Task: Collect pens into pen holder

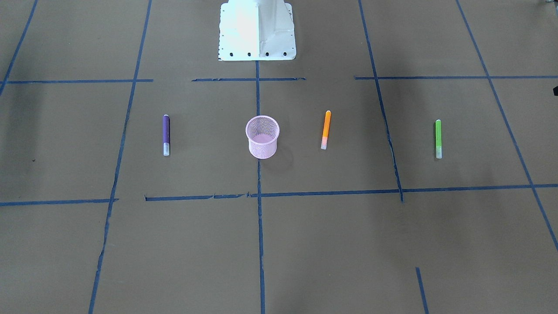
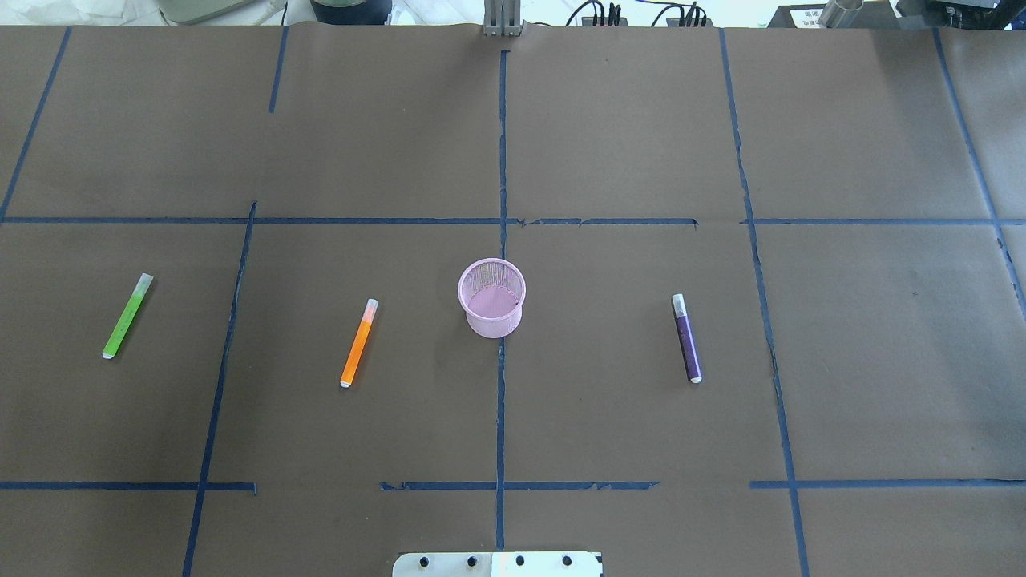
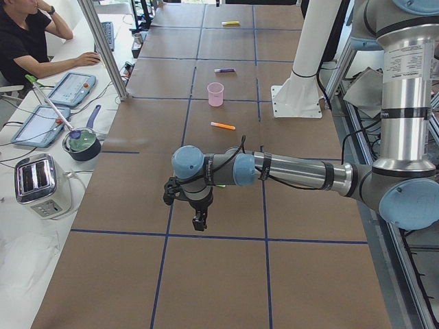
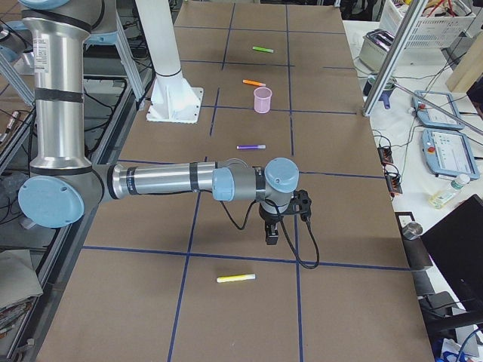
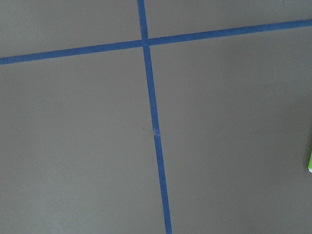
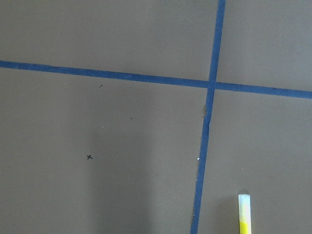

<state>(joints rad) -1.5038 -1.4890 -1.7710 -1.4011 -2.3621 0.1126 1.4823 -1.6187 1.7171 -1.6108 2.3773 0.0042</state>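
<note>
The pink mesh pen holder stands upright and empty at the table's middle. The orange pen lies to its left in the overhead view, and the green pen lies farther left. The purple pen lies to its right. All three lie flat, apart from the holder. My left gripper hangs over bare table near the green pen, whose edge shows in the left wrist view. My right gripper hangs past the purple pen. Whether either gripper is open or shut cannot be told.
A yellow pen lies beyond the right gripper, also in the right wrist view. The white robot pedestal stands at the table's robot-side edge. A side table with a toaster, tablets and a seated operator runs along the far side.
</note>
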